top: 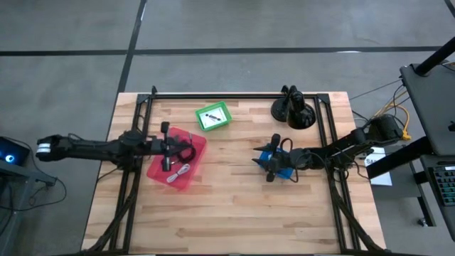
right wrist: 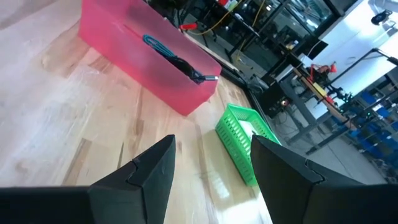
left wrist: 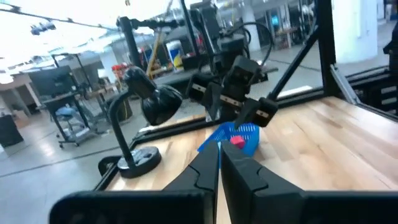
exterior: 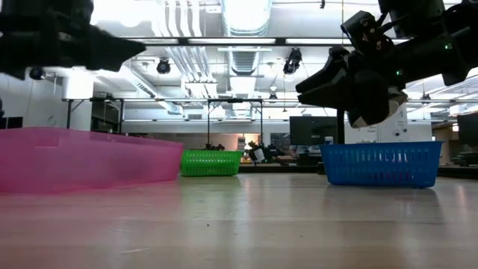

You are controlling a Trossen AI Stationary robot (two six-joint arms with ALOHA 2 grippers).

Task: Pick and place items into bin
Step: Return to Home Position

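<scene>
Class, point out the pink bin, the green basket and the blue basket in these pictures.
pink bin (right wrist: 127,59): right wrist view, on its near side wall.
green basket (exterior: 211,163): low view, on its front mesh wall.
blue basket (exterior: 381,164): low view, on its front mesh wall.

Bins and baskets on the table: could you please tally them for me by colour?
pink bin: 1
green basket: 1
blue basket: 1
Total: 3
</scene>
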